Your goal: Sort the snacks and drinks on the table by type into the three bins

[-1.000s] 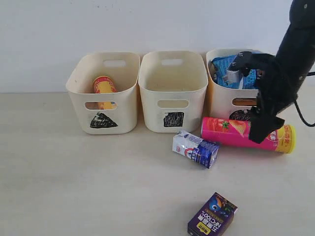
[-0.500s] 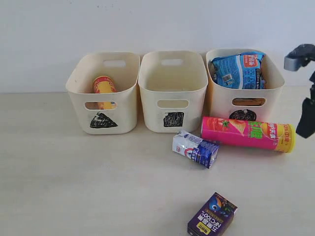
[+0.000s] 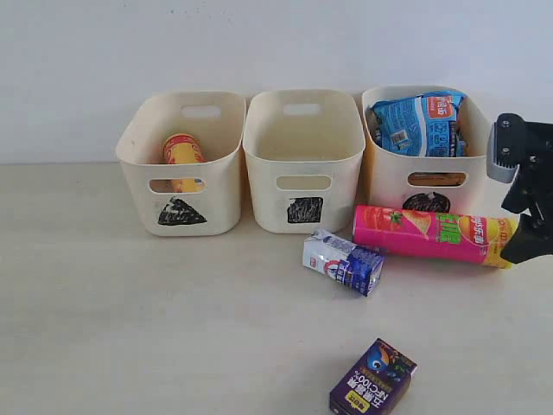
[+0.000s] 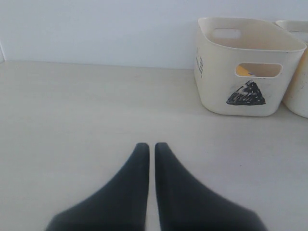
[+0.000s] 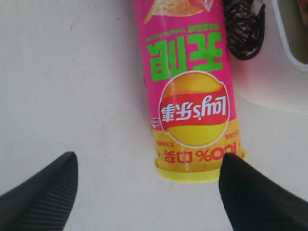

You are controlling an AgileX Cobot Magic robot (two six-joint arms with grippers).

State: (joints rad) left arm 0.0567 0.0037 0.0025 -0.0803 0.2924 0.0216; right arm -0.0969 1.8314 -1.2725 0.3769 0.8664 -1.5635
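Observation:
A pink-and-green chip tube (image 3: 432, 235) lies on the table in front of the circle bin (image 3: 389, 177). My right gripper (image 3: 521, 249) stands open at the tube's yellow cap end. In the right wrist view the tube (image 5: 190, 86) lies just ahead of the gripper (image 5: 147, 166), and one finger (image 5: 255, 192) overlaps the cap's rim. A yellow tube (image 3: 183, 151) stands in the triangle bin (image 3: 143, 186). A blue packet (image 3: 419, 121) sticks out of the circle bin. The square bin (image 3: 259, 181) shows nothing inside. My left gripper (image 4: 151, 147) is shut and holds nothing, over bare table.
A white-and-blue carton (image 3: 343, 261) lies in front of the square bin, close to the tube's other end. A dark purple carton (image 3: 373, 379) lies near the front edge. The triangle bin (image 4: 211, 72) stands ahead of the left gripper. A wall runs behind the bins.
The right arm has swung from in front of the circle bin out to the right, then come down at the pink tube's cap end. The left gripper shows no earlier view.

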